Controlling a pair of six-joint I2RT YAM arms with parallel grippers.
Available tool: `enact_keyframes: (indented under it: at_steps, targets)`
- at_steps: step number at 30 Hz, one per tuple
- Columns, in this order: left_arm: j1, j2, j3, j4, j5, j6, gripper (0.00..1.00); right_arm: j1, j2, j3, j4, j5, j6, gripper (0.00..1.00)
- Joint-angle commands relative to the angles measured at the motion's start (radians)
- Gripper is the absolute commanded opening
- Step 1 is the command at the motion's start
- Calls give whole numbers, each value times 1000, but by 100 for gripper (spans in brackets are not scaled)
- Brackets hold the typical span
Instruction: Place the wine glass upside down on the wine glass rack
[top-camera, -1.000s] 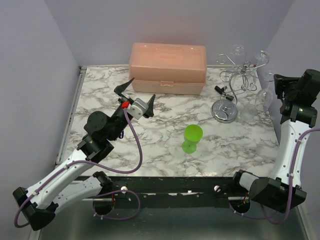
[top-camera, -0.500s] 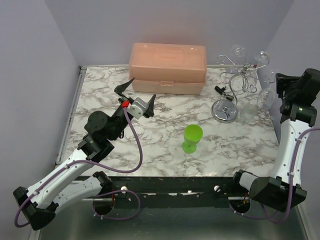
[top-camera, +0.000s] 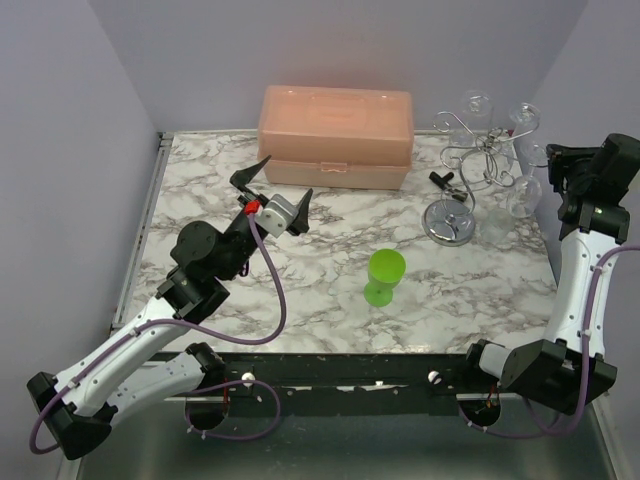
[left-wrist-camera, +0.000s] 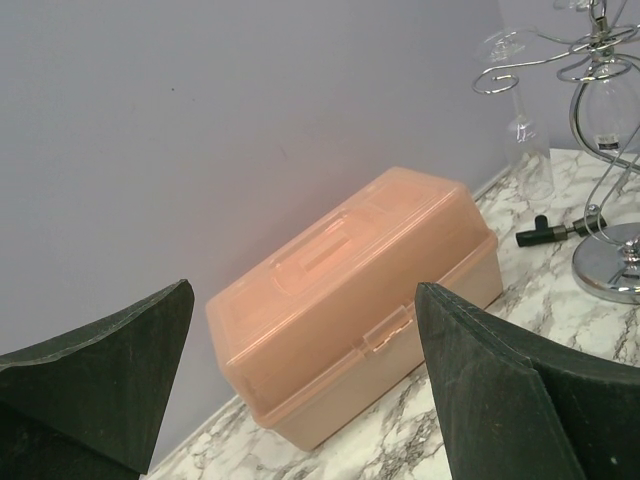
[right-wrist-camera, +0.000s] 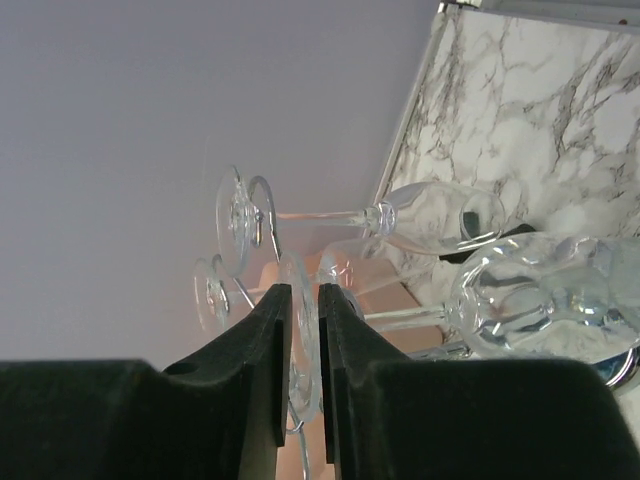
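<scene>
The clear wine glass (top-camera: 522, 194) hangs upside down at the right side of the silver wine glass rack (top-camera: 450, 222), bowl down. My right gripper (top-camera: 551, 153) is level with the rack's top arms. In the right wrist view the right gripper (right-wrist-camera: 305, 292) stands narrowly shut around the glass's round foot (right-wrist-camera: 303, 340), with stem and bowl (right-wrist-camera: 540, 295) stretching away to the right. My left gripper (top-camera: 283, 180) is open and holds nothing, raised over the left of the table. In the left wrist view the left gripper (left-wrist-camera: 305, 290) faces the box, with the rack (left-wrist-camera: 600, 70) at far right.
A pink lidded plastic box (top-camera: 335, 135) sits at the back centre. A green cup (top-camera: 384, 275) stands mid-table. Other clear glasses (top-camera: 477, 102) hang on the rack's far arms. A small black piece (top-camera: 443, 179) lies left of the rack post. The right wall is close behind the right arm.
The right arm has carried the glass in toward the rack and slightly back. The glass's bowl has swung from a tilt to hanging straighter. The left arm has not moved.
</scene>
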Motion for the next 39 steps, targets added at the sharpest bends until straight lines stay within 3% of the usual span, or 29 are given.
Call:
enact_keyframes:
  at_steps: [1, 20, 21, 22, 32, 39]
  targets:
    - [8, -23, 4, 28, 10, -26, 95, -9, 8, 9, 56, -10, -42, 26]
    - [8, -42, -12, 22, 25, -134, 95, -10, -21, 11, 44, 29, -140, 57]
    - [8, -41, -9, 14, 27, -154, 95, -10, -22, 12, 42, 28, -143, 87]
    - [7, -38, -4, 5, 28, -175, 96, -10, -24, 12, 41, 28, -147, 100]
    - [8, -20, 32, -64, 13, -393, 98, -16, -62, 13, 0, 82, -194, 100]
    - [52, 62, 157, -255, 88, -712, 99, -16, -154, -26, -52, 42, -281, 100]
